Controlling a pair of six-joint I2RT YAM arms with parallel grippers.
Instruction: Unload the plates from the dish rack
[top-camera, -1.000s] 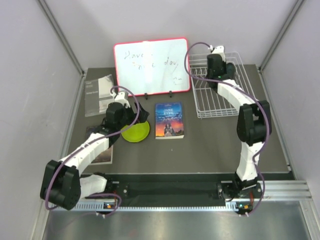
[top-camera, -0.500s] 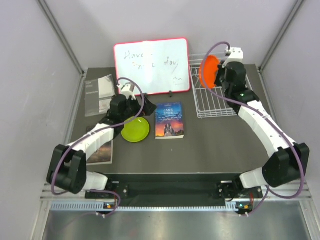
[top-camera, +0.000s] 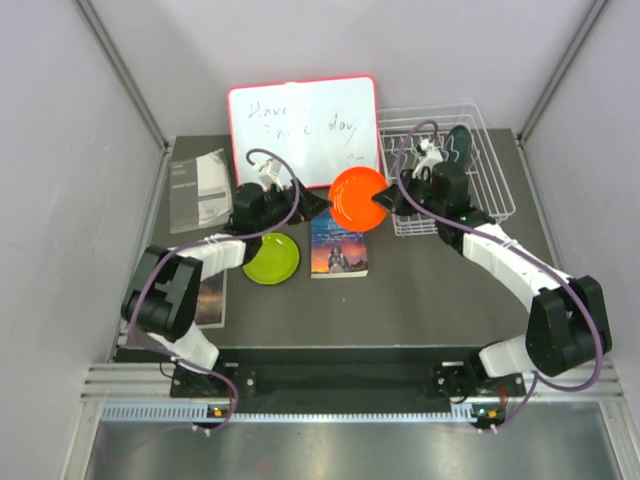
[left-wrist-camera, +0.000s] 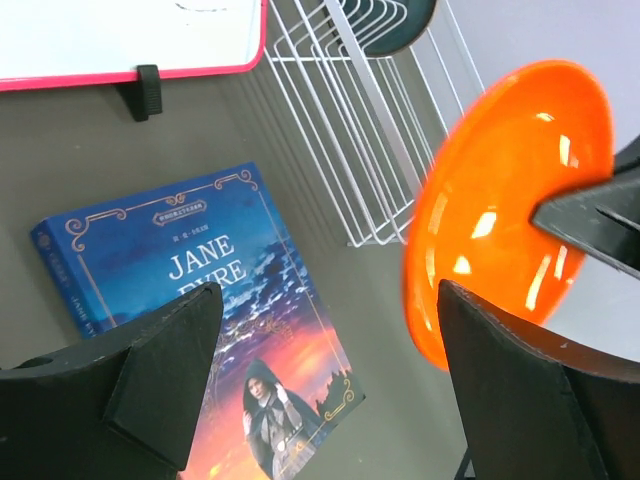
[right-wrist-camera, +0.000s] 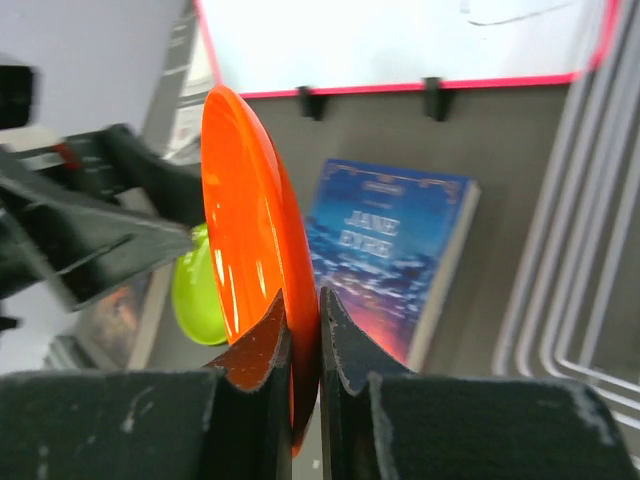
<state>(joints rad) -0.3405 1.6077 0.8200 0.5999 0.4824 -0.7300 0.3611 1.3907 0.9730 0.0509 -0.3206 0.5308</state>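
Note:
My right gripper (top-camera: 384, 200) is shut on the rim of the orange plate (top-camera: 357, 197), holding it nearly flat in the air above the book's far end, left of the dish rack (top-camera: 470, 190). In the right wrist view the fingers (right-wrist-camera: 262, 345) pinch the orange plate (right-wrist-camera: 245, 230). My left gripper (top-camera: 320, 207) stands open just left of that plate, and nothing lies between its fingers (left-wrist-camera: 165, 375); the orange plate (left-wrist-camera: 510, 200) is by the right finger. A lime green plate (top-camera: 271, 259) lies flat on the table. A dark teal plate (top-camera: 458, 140) stands in the rack.
A red-framed whiteboard (top-camera: 303, 133) stands at the back, left of the rack. A blue paperback (top-camera: 338, 240) lies under the two grippers. A grey booklet (top-camera: 197, 190) and a dark magazine (top-camera: 207, 302) lie at the left. Side walls close in the table.
My right arm lifted the orange plate out of the rack and carried it left over the book. My left gripper left the green plate and reached right toward the orange one.

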